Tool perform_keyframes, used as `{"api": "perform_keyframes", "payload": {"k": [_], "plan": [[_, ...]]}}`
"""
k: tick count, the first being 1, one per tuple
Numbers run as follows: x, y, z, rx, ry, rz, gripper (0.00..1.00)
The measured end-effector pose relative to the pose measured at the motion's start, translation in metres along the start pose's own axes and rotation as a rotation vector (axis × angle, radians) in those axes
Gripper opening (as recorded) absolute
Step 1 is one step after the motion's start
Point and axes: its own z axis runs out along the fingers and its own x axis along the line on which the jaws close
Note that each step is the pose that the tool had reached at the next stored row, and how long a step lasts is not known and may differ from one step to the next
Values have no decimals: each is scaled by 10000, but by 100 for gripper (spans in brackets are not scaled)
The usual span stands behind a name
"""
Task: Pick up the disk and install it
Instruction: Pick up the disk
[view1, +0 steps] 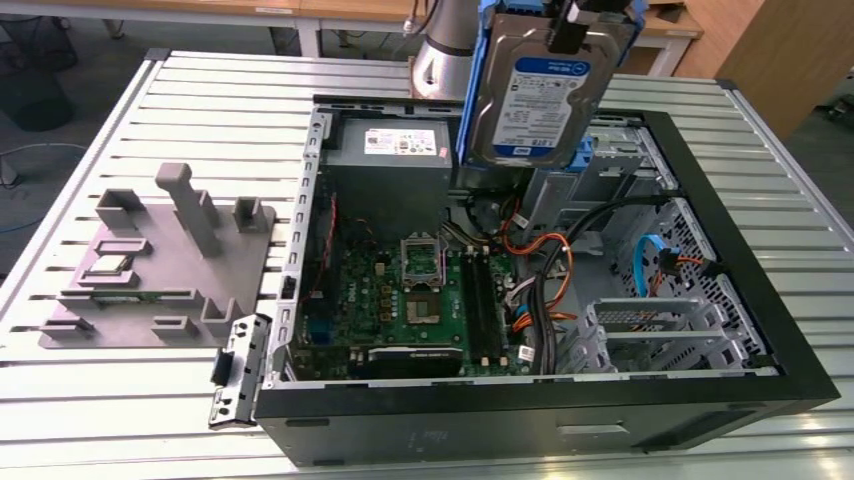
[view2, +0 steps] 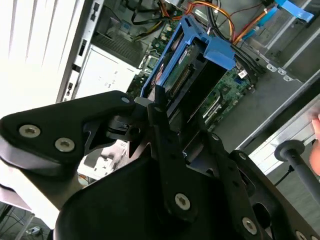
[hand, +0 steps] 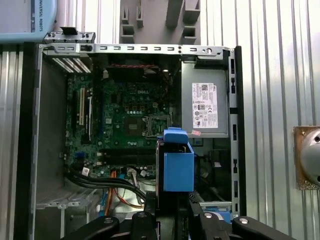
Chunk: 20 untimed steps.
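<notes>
The disk (view1: 547, 92), a silver-grey drive with a white-and-blue label in a bright blue carrier frame, hangs upright above the back of the open computer case (view1: 747, 390). My gripper (view1: 583, 22) is shut on its upper edge. In the second wrist view the black fingers (view2: 161, 120) clamp the disk (view2: 186, 75) from both sides, with the motherboard beyond it. In the first wrist view the disk's blue carrier end (hand: 178, 165) sits just past my gripper (hand: 172, 212), over the case's bay area beside the power supply.
The case lies open on a slatted metal table (view1: 200, 100). Inside are the grey power supply (view1: 398, 148), green motherboard (view1: 400, 290), orange and black cables (view1: 554, 255) and a metal drive cage (view1: 667, 335). A grey fixture block (view1: 160, 265) stands on the exterior view's left.
</notes>
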Motion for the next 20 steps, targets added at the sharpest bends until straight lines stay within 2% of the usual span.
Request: {"api": "perform_keyframes", "payload": {"k": [20], "plan": [[684, -80, -19, 0, -1, 0, 35]]}}
